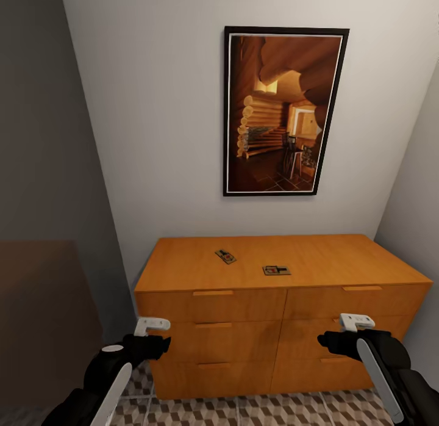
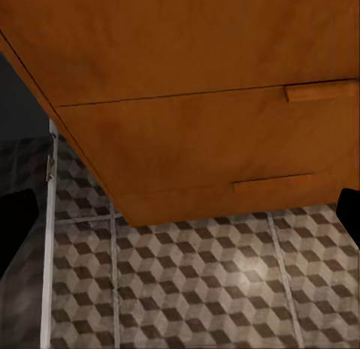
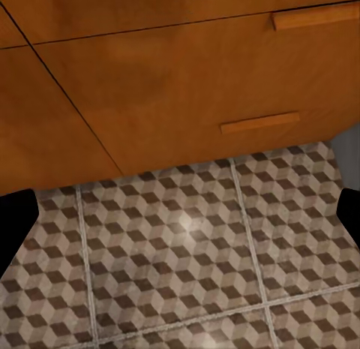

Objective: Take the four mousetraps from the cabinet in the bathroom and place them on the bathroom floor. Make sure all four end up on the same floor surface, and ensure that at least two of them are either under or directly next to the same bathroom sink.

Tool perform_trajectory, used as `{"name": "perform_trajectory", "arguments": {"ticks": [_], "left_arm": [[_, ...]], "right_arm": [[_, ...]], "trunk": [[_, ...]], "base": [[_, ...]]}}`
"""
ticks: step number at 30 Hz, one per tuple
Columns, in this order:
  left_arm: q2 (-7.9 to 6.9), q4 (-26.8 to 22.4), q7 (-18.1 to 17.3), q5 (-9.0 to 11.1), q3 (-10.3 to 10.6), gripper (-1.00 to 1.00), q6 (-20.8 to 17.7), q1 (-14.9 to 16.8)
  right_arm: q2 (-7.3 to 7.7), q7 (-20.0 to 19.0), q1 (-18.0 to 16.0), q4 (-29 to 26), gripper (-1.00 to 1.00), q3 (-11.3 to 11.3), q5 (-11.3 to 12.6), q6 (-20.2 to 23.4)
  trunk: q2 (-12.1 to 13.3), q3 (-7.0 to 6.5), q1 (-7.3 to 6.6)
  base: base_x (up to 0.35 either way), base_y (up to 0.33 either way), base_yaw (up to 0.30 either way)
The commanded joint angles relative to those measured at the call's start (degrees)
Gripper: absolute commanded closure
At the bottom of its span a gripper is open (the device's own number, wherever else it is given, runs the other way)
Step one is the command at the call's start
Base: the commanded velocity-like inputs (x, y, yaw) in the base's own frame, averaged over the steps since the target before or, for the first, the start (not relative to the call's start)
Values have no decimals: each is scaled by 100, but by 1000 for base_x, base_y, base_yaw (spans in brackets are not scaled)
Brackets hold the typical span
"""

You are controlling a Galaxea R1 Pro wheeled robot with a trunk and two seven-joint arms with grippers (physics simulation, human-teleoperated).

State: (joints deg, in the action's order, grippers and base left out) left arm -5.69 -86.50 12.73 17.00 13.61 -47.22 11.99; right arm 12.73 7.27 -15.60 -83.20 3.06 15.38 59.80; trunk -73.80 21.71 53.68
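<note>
Two mousetraps lie on the flat top of the orange-brown cabinet (image 1: 329, 258): one (image 1: 225, 256) near the middle, turned at an angle, and one (image 1: 276, 270) just right of it near the front edge. Both grippers hang low in front of the drawer fronts, well below the top. My left gripper (image 1: 162, 346) is before the left drawers and my right gripper (image 1: 324, 342) before the right drawers. Both are open and hold nothing. In the wrist views the dark fingertips (image 2: 15, 221) (image 3: 15, 218) stand wide apart over the cube-patterned bathroom floor (image 3: 187, 266) at the cabinet's foot. The sink is out of view.
A framed picture (image 1: 281, 111) of a log interior hangs on the white wall above the cabinet. A dark brown panel (image 1: 42, 310) stands close at the left. A wall (image 1: 421, 188) closes in at the cabinet's right end. Slim bar handles (image 3: 259, 124) stick out from the drawers.
</note>
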Motion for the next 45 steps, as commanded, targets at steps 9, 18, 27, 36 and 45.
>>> {"name": "perform_trajectory", "arguments": {"ticks": [9,18,27,36,45], "left_arm": [[8,-7,70,58,172,-100,-30,5],[5,-7,65,61,180,-100,-22,7],[32,-51,50,66,185,-100,25,5],[263,-146,77,58,198,-100,452,48],[484,-156,83,56,203,-100,720,177]], "right_arm": [[2,62,-4,-11,-100,1,62,20],[7,71,-4,-12,-100,2,62,20],[10,73,-4,-32,-100,18,45,20],[110,80,-9,-373,-100,26,-77,20],[138,105,-131,-509,-100,32,-182,20]], "trunk": [[-4,7,0],[-4,7,0],[-4,7,0],[-4,7,0],[-4,7,0]], "base": [[-148,0,0],[-40,0,0],[-7,0,0],[0,0,0],[0,0,0]]}}
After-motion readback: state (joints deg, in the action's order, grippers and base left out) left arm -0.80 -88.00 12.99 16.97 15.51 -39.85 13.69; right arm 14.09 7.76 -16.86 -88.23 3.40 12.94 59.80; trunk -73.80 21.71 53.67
